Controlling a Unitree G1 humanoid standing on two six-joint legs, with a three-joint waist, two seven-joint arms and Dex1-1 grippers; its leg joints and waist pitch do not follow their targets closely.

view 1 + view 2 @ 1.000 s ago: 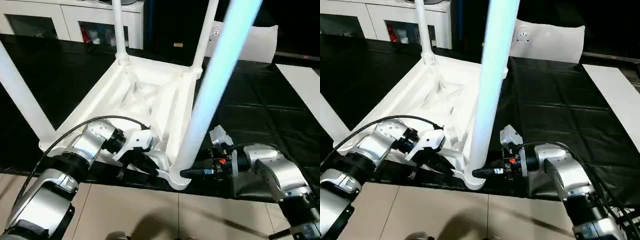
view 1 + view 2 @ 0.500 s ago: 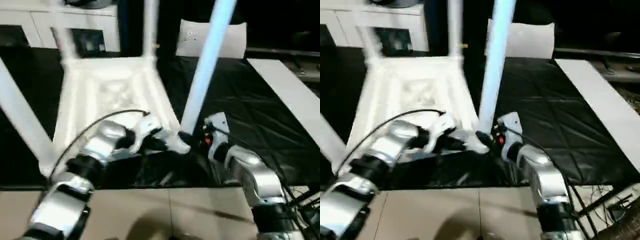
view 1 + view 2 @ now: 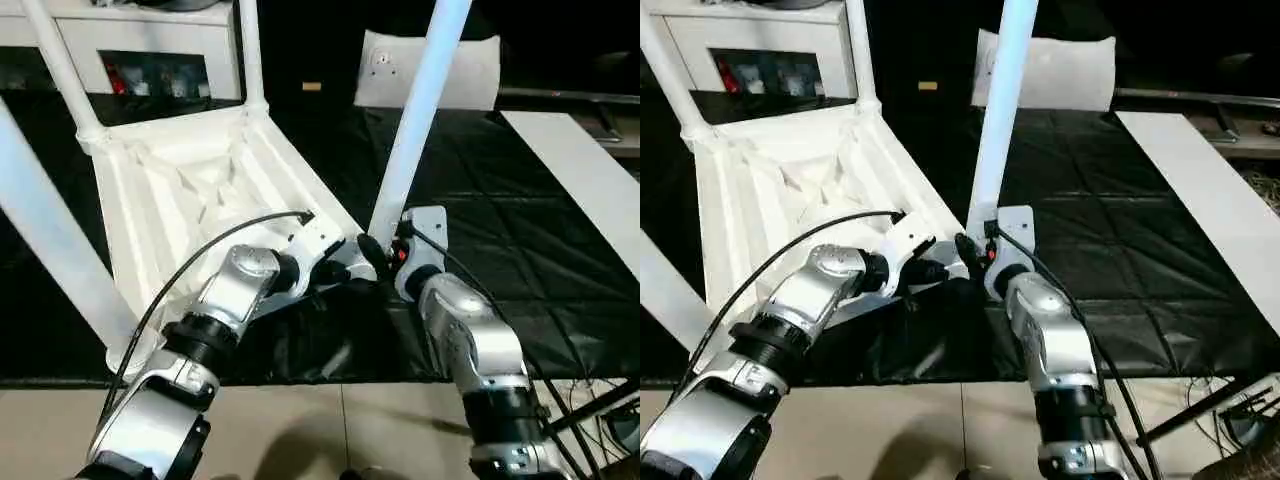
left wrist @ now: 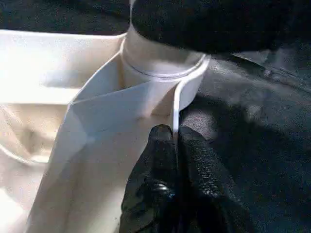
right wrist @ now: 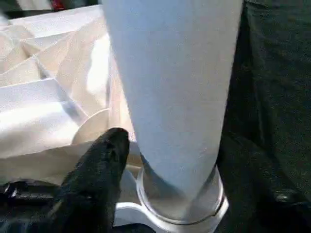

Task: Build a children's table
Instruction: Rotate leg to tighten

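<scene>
The tabletop (image 3: pixel 190 190) lay upside down on the black sheet (image 3: pixel 520 220), ribs up, with legs standing in its corner sockets. You had both arms at the near right corner, where one leg (image 3: pixel 415 115) rose from its socket (image 5: pixel 180 206).

Your left gripper (image 4: pixel 176 145) had its fingers pressed together on the thin white rim of the tabletop beside that socket (a good anchor, judging by the wrist view). The right gripper (image 3: pixel 385 252) sat at the base of the leg; one black finger (image 5: pixel 99 170) lay beside it, but I could not tell whether the fingers were spread or pinching.

To finish this step well, you likely needed to hold the rim firmly, grip the leg low, and turn it about the socket's axis without tilting it.
</scene>
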